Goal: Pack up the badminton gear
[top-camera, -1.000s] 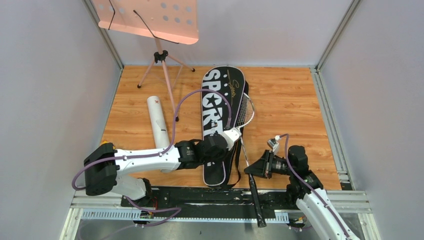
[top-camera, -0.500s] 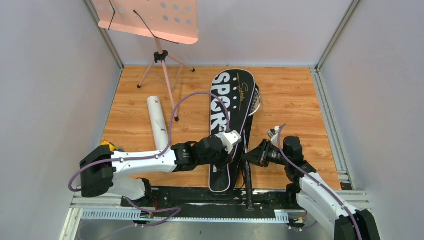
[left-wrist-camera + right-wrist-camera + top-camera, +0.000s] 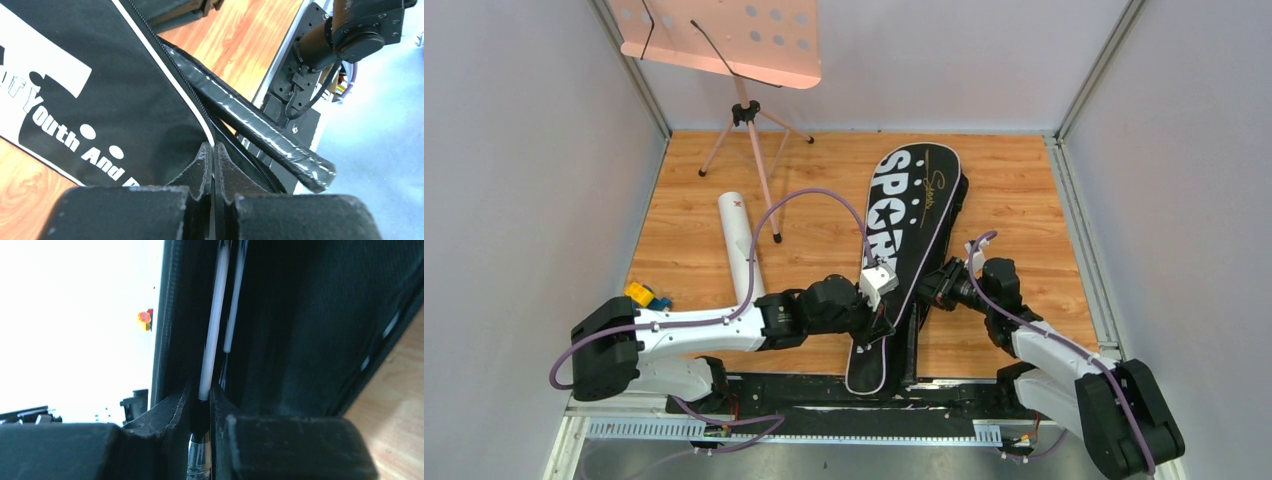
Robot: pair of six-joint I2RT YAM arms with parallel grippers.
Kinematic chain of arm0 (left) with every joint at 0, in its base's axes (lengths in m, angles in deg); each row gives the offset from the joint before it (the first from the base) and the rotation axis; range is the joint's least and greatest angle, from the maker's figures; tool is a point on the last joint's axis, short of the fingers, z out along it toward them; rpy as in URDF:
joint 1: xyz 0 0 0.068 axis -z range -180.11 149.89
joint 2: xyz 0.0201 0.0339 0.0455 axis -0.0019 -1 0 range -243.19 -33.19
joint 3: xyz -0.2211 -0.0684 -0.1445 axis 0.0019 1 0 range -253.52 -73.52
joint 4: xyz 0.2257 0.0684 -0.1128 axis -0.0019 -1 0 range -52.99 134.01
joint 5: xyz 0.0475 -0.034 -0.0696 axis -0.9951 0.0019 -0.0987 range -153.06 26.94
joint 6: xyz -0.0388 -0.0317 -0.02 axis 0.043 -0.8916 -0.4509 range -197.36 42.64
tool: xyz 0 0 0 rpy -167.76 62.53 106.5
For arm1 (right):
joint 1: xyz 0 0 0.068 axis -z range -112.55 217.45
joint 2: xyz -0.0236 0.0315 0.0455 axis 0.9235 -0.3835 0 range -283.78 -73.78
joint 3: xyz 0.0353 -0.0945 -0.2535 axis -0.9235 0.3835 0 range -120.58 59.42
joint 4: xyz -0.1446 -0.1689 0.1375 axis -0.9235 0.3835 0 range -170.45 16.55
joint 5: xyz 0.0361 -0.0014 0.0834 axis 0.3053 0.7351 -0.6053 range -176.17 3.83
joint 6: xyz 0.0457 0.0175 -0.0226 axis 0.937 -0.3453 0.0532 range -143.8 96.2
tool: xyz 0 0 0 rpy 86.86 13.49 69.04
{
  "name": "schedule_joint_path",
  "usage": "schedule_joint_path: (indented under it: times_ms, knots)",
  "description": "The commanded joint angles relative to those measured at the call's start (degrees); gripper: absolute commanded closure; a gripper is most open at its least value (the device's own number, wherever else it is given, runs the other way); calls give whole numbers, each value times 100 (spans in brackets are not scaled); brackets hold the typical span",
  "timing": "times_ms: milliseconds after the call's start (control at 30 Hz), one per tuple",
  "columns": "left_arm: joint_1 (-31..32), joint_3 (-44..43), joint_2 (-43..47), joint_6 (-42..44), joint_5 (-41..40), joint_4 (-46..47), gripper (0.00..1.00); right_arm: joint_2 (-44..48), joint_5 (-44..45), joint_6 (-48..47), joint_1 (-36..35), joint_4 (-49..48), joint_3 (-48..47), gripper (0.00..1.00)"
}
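Note:
The black bag lettered SPORT [image 3: 902, 215] lies slanted on the wooden floor. My left gripper [image 3: 877, 322] is shut on the bag's zipped edge [image 3: 200, 120] near its narrow end. My right gripper [image 3: 931, 285] is shut on a racket's shaft [image 3: 212, 340], which runs into the bag's open side; a second silver shaft [image 3: 234, 305] lies beside it inside. The racket's black handle [image 3: 911, 345] sticks out beside the bag and shows in the left wrist view [image 3: 255, 125]. The racket heads are hidden in the bag. The long white tube [image 3: 740, 243] lies at the left. No shuttlecocks are in view.
The pink perforated music stand [image 3: 729, 40] on tripod legs [image 3: 751, 140] stands at the back left. A small yellow and blue toy [image 3: 645, 296] lies near the left arm's base. Grey walls close in the floor on three sides.
The bag has swung to the right at its wide end with my left gripper holding it. My right gripper moved forward, and the racket head has gone out of sight into the bag.

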Motion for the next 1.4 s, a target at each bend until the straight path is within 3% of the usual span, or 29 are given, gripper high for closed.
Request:
schedule_joint_path:
  times_ms: [0, 400, 733, 833, 933, 1067, 1133, 1200, 1267, 1367]
  knots:
    - [38, 197, 262, -462, 466, 955, 100, -286, 744, 18, -10, -1352, -332, 100]
    - [29, 482, 531, -1113, 767, 1649, 100, -1640, 1752, 98, -127, -1999, -933, 100]
    - [36, 752, 502, -1378, 372, 1967, 100, -2402, 2359, 187, -657, -1961, -1545, 100]
    - [32, 697, 510, -1355, -245, 1509, 99, -2505, 2308, 140, -735, -1707, -1569, 92]
    - [24, 565, 474, -1351, -663, 774, 98, -2251, 2329, 124, -737, -1410, -1398, 76]
    - [23, 459, 421, -1360, -992, 372, 90, -1471, 2468, -28, -734, -417, -1228, 58]
    - [23, 475, 422, -1384, -1101, 328, 81, -1018, 2527, -139, -736, 136, -1141, 52]
    - [23, 476, 398, -1380, -1162, 310, 63, -555, 2539, -263, -738, 634, -1055, 45]
    - [23, 458, 359, -1339, -1166, 287, 53, -52, 2582, -387, -740, 1316, -1027, 42]
    - [25, 403, 273, -1244, -1143, 206, 46, 703, 2751, -433, -737, 1889, -946, 40]
